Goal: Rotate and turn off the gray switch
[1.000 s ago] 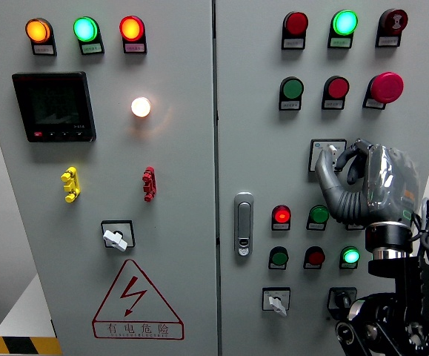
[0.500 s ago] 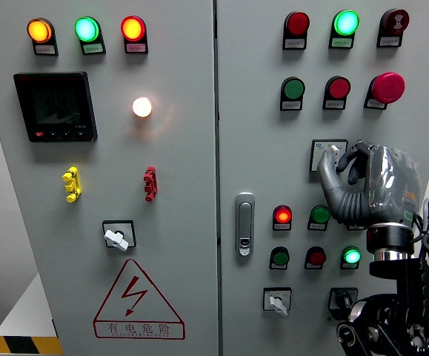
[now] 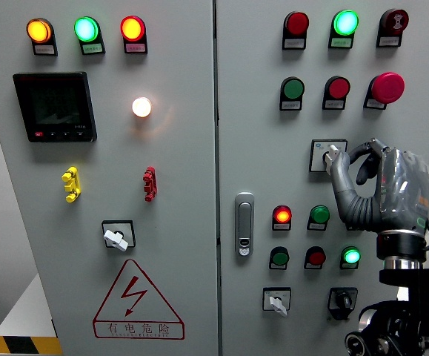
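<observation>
Gray rotary switch (image 3: 327, 155) on the right cabinet door sits just left of the right hand (image 3: 355, 167), whose thumb tip is at its small lever, the fingers clear of it, pointing up-right.

Hand: right hand (image 3: 381, 189) — grey jointed fingers, black tips, a glossy translucent shell over the back.
Wrist: a polished metal ring is seen below it.
Forearm: black — dark cables are run alongside.

We are counting four lit lamps (image 3: 86, 29) on the left door (image 3: 184, 222), one display (image 3: 54, 106), one gray switch (image 3: 327, 155), three other rotary switches (image 3: 116, 237), one right hand (image 3: 381, 189)
</observation>
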`<move>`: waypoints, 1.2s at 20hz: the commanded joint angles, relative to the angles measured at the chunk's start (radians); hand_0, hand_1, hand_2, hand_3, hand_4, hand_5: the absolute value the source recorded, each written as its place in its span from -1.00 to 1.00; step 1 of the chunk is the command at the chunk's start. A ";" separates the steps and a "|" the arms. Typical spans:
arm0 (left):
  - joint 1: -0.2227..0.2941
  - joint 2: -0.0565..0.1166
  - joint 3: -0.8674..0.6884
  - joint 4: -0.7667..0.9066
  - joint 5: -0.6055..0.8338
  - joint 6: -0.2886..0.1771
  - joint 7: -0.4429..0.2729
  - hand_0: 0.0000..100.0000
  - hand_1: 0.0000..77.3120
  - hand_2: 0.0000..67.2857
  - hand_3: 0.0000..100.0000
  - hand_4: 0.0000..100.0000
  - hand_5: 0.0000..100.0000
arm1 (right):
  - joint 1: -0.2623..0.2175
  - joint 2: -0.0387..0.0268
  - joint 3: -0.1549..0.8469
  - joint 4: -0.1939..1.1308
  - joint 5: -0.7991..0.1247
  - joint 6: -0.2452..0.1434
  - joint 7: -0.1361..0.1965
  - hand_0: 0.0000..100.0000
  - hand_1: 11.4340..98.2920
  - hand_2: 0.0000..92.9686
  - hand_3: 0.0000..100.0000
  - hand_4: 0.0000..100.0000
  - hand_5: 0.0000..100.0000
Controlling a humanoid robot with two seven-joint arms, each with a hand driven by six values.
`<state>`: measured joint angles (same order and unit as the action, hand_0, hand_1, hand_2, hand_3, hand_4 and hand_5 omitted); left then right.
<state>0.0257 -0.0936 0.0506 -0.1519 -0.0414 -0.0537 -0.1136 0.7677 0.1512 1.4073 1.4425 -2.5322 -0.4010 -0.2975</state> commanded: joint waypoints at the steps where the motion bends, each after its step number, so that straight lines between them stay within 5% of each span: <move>1: 0.000 0.000 0.000 0.000 0.000 0.000 -0.001 -1.00 -1.00 -0.70 -0.57 -0.76 -0.75 | -0.060 -0.0024 0.001 0.074 -0.017 0.008 0.001 0.36 -0.23 0.30 0.77 0.42 0.70; 4: 0.000 0.000 0.000 0.000 0.000 0.000 0.000 -1.00 -1.00 -0.70 -0.57 -0.76 -0.75 | -0.149 -0.0024 0.001 0.174 -0.040 0.019 0.014 0.34 -0.21 0.20 0.66 0.33 0.68; 10: -0.001 0.000 0.000 0.000 0.000 0.000 0.000 -1.00 -1.00 -0.70 -0.57 -0.76 -0.75 | -0.241 -0.0040 0.004 0.312 -0.069 0.063 0.046 0.29 -0.15 -0.05 0.23 -0.11 0.50; 16: 0.000 0.000 0.000 0.000 0.000 0.000 0.000 -1.00 -1.00 -0.70 -0.57 -0.76 -0.75 | -0.306 0.0006 0.010 0.406 -0.092 0.068 0.100 0.23 -0.07 -0.34 -0.12 -0.43 0.09; 20: 0.000 0.000 0.000 0.000 0.000 0.000 0.000 -1.00 -1.00 -0.70 -0.57 -0.76 -0.75 | -0.340 0.0037 0.010 0.460 -0.094 0.097 0.107 0.21 -0.02 -0.55 -0.34 -0.63 -0.17; 22: 0.000 0.000 0.000 0.000 0.000 0.000 0.000 -1.00 -1.00 -0.70 -0.57 -0.76 -0.75 | -0.340 0.0037 0.013 0.472 -0.095 0.105 0.149 0.20 0.00 -0.61 -0.42 -0.71 -0.29; 24: 0.000 0.000 0.000 0.000 0.000 0.000 0.000 -1.00 -1.00 -0.70 -0.57 -0.76 -0.75 | -0.341 0.0037 0.013 0.486 -0.105 0.110 0.155 0.21 0.01 -0.66 -0.50 -0.76 -0.38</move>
<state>0.0257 -0.0936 0.0506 -0.1519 -0.0414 -0.0537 -0.1136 0.4278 0.1546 1.4199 1.9176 -2.6299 -0.2965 -0.1516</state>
